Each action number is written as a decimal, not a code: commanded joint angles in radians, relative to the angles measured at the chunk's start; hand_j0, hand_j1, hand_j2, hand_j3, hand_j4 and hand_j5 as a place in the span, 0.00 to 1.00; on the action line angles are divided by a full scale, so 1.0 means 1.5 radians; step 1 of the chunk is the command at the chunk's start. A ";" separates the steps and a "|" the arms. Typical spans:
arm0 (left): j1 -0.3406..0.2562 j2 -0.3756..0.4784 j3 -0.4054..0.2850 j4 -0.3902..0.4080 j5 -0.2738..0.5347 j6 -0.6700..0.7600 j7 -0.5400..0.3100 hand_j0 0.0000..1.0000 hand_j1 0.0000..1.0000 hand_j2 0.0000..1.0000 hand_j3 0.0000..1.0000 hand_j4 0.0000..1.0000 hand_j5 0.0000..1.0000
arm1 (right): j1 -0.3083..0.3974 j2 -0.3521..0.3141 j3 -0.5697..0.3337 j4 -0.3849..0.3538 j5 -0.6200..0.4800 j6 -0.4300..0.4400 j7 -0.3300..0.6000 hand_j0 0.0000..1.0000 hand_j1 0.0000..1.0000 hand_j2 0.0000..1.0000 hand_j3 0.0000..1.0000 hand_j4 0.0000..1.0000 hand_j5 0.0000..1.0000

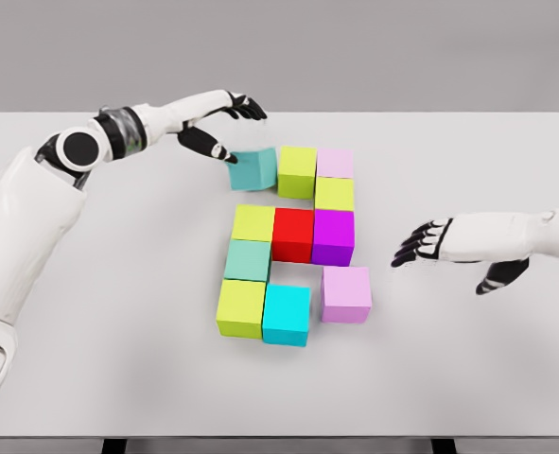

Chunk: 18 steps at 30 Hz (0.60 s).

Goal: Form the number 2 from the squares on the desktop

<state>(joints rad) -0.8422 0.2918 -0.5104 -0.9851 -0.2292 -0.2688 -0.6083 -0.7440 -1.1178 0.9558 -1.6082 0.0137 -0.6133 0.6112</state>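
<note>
Eleven cubes are lying on the white table (90, 378), nearly forming a 2. The risk is sitting in the main block: if the teal cube (253, 169) is shoved in while tilted, it is likely to knock the lime cube (297, 171) beside it and skew the top row. The lilac cube (346, 294) at lower right is standing slightly apart. The left hand's thumb is touching the teal cube's upper left corner, fingers curled. The right hand (430, 242) is hovering flat, fingers spread, holding nothing.
</note>
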 commanded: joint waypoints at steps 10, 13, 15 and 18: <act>0.003 0.022 0.003 -0.004 0.009 -0.009 0.000 1.00 1.00 1.00 1.00 1.00 1.00 | 0.018 0.004 0.027 0.069 -0.368 0.002 0.000 1.00 1.00 1.00 1.00 1.00 1.00; 0.003 0.031 0.000 -0.007 0.009 -0.036 -0.002 1.00 1.00 1.00 1.00 1.00 1.00 | 0.020 0.016 0.045 0.056 -0.368 0.002 0.000 1.00 1.00 1.00 1.00 1.00 1.00; 0.004 0.035 -0.005 -0.009 0.007 -0.058 -0.002 1.00 1.00 1.00 1.00 1.00 1.00 | 0.031 0.018 0.045 0.046 -0.368 0.002 0.000 1.00 1.00 1.00 1.00 1.00 1.00; 0.008 0.029 -0.008 -0.007 0.005 -0.066 -0.002 1.00 1.00 1.00 1.00 1.00 1.00 | 0.036 0.022 0.043 0.045 -0.368 0.002 0.000 1.00 1.00 1.00 1.00 1.00 1.00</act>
<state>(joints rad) -0.8314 0.3368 -0.5195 -0.9956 -0.2257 -0.3546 -0.6111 -0.6903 -1.0891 1.0206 -1.5343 -0.5267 -0.6132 0.6111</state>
